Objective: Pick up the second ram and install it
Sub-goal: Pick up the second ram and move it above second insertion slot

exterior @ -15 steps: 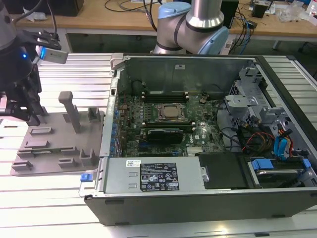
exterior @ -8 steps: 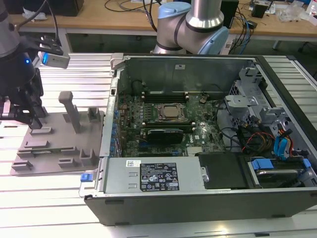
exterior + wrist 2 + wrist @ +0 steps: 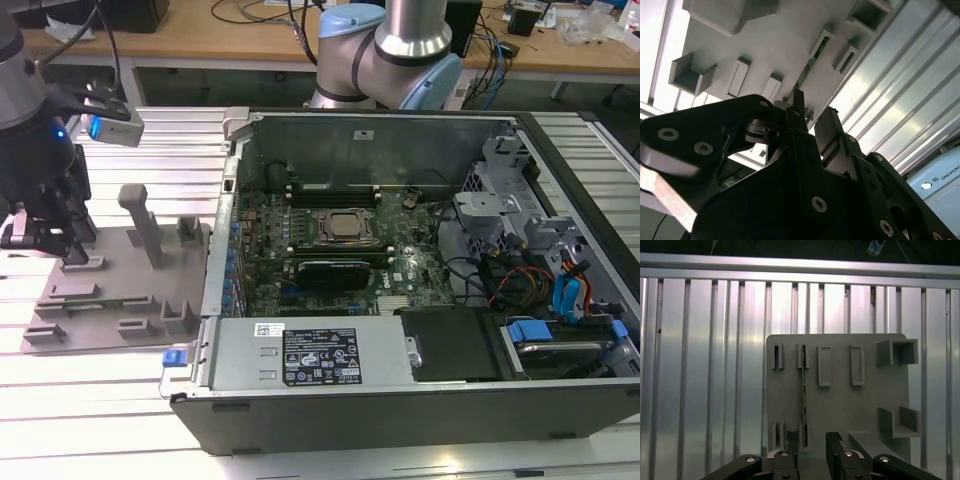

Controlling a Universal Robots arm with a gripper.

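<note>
The second ram [image 3: 803,390] is a thin green stick standing on edge in a slot of the grey holder plate [image 3: 840,405]; its green edge also shows in the second wrist view [image 3: 811,62]. My gripper [image 3: 812,439] hangs well above the plate, open, with its two black fingertips either side of the ram's near end. The stick sits much closer to one finger [image 3: 792,442] than to the other. In the exterior view the gripper [image 3: 62,245] is well above the plate [image 3: 130,290] at the exterior view's left.
An open computer case [image 3: 420,400] lies at the exterior view's right of the plate, showing its motherboard [image 3: 340,245], long black slots and a black expansion card [image 3: 335,272]. Upright posts [image 3: 140,225] rise from the plate. Ribbed aluminium table [image 3: 700,365] surrounds it.
</note>
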